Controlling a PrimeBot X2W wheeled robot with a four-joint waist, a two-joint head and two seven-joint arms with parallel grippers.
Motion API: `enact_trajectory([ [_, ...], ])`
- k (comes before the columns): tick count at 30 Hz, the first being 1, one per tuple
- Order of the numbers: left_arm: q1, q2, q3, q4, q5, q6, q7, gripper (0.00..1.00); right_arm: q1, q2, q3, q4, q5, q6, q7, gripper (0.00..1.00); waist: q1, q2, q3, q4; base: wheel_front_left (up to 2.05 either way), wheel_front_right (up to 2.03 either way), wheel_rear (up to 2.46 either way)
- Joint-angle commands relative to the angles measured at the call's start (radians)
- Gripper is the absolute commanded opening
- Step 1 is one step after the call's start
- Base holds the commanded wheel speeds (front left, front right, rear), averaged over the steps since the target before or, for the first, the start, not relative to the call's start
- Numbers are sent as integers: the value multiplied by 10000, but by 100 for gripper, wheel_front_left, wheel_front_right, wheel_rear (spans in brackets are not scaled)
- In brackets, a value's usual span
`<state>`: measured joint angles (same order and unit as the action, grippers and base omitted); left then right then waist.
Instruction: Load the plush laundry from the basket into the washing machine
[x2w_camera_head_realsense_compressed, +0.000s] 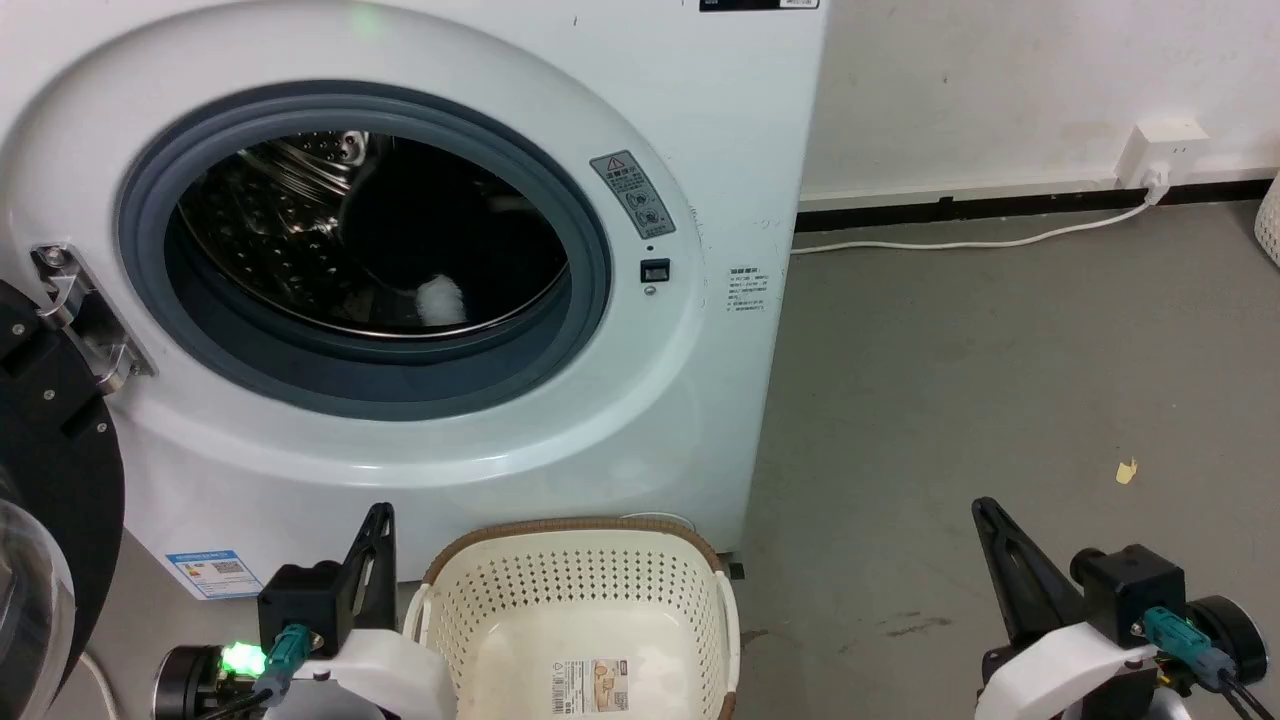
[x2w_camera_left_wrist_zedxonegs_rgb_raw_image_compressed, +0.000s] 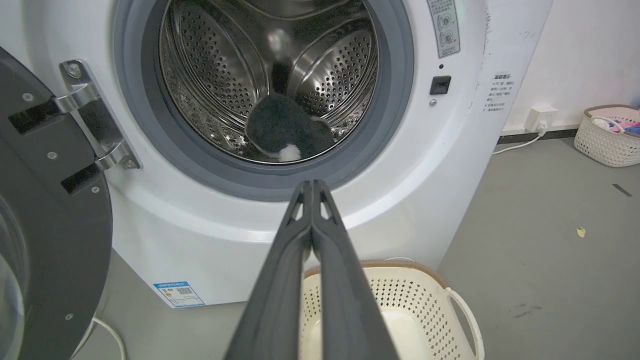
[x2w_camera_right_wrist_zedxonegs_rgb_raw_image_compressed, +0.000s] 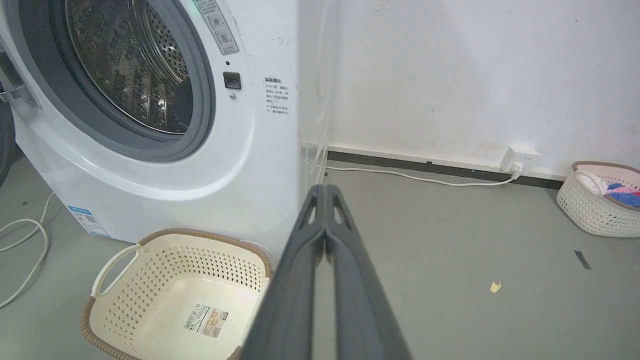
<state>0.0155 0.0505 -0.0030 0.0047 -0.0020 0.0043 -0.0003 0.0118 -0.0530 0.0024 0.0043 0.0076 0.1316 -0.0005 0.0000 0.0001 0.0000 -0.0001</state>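
Observation:
The black plush laundry (x2w_camera_left_wrist_zedxonegs_rgb_raw_image_compressed: 287, 131) with a white furry patch lies inside the steel drum of the white washing machine (x2w_camera_head_realsense_compressed: 640, 420), whose black-framed door (x2w_camera_head_realsense_compressed: 50, 480) hangs wide at the left. On the floor in front stands the cream basket (x2w_camera_head_realsense_compressed: 580, 590), with nothing in it but its bottom label (x2w_camera_right_wrist_zedxonegs_rgb_raw_image_compressed: 207, 320). My left gripper (x2w_camera_head_realsense_compressed: 380, 512) is shut at the basket's left, empty. To the basket's right, over bare floor, my right gripper (x2w_camera_head_realsense_compressed: 985, 505) is shut and empty. In the wrist views both finger pairs are pressed together, left gripper (x2w_camera_left_wrist_zedxonegs_rgb_raw_image_compressed: 311, 184) and right gripper (x2w_camera_right_wrist_zedxonegs_rgb_raw_image_compressed: 325, 187).
A white cable (x2w_camera_head_realsense_compressed: 970, 240) runs along the floor to a wall socket (x2w_camera_head_realsense_compressed: 1160, 150) at the back right. A second cream basket (x2w_camera_right_wrist_zedxonegs_rgb_raw_image_compressed: 602, 202) with coloured clothes stands by the far wall. A yellow scrap (x2w_camera_head_realsense_compressed: 1127, 470) lies on the grey floor. Another cable (x2w_camera_right_wrist_zedxonegs_rgb_raw_image_compressed: 30, 245) loops left of the machine.

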Motion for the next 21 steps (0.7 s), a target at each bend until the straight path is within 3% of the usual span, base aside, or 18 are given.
enact_trajectory([
  [1, -155, -3, 30, -47, 20, -43, 3, 0, -118, 28, -24, -43, -76, -9, 5, 0, 0, -1, 0, 1, 0, 0, 0],
  [21, -155, -3, 30, -47, 20, -43, 3, 0, -118, 28, -24, -43, -76, -9, 5, 0, 0, -1, 0, 1, 0, 0, 0],
])
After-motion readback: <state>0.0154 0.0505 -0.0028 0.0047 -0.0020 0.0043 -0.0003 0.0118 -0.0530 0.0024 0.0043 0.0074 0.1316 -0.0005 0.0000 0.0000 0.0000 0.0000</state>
